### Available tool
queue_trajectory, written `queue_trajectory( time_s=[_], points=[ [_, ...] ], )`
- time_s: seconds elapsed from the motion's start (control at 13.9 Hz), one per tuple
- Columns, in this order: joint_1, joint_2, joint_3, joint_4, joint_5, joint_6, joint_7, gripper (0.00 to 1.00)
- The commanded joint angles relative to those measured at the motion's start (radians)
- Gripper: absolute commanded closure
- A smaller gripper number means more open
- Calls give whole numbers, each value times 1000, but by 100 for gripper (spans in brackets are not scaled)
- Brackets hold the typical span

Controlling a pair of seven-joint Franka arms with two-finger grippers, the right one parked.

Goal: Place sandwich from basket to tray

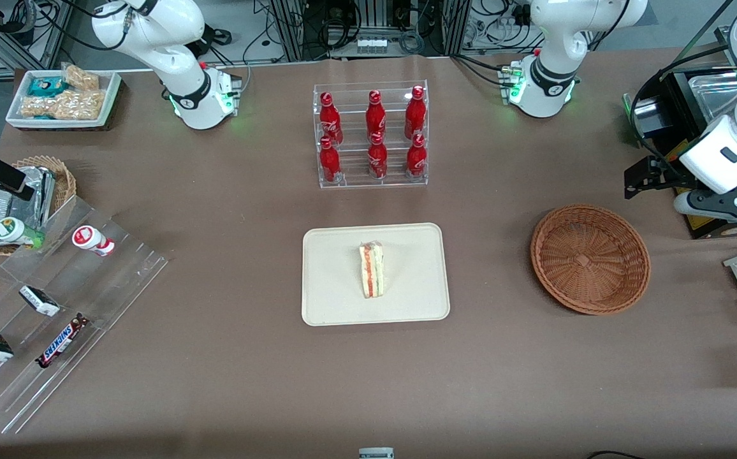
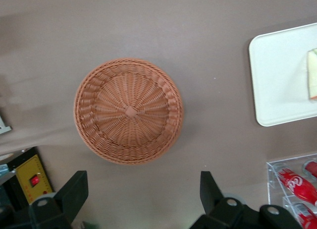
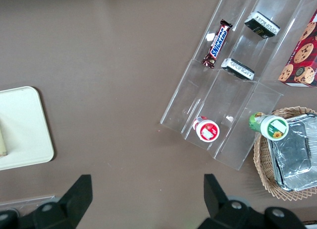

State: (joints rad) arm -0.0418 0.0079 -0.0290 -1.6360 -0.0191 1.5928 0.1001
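We see the sandwich [image 1: 372, 269] lying on the tray [image 1: 330, 299], cut edge up. Toward the working arm's end sits the basket [image 1: 590, 259], nothing in it. Our left gripper [image 2: 143, 197] hangs above the basket's edge, fingers [image 2: 73, 194] spread wide and holding nothing.

table [image 1: 228, 382]: wearing a plain brown cloth, filling most of the front view | floor [image 1: 260, 25]: showing grey at the top edge | metal frames [image 1: 292, 25]: standing there with black cables [image 1: 407, 38] hanging | light: shining evenly, making soft shadows
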Motion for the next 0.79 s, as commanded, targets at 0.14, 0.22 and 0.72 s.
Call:
queue_trajectory(
  time_s=[0.14, 0.22, 0.72],
  points=[
    [-6, -14, 8, 7, -27, -36, 4, 0],
    [-7, -12, 6, 7, -27, -34, 4, 0],
    [-9, -9, -28, 5, -22, -36, 4, 0]
  ],
)
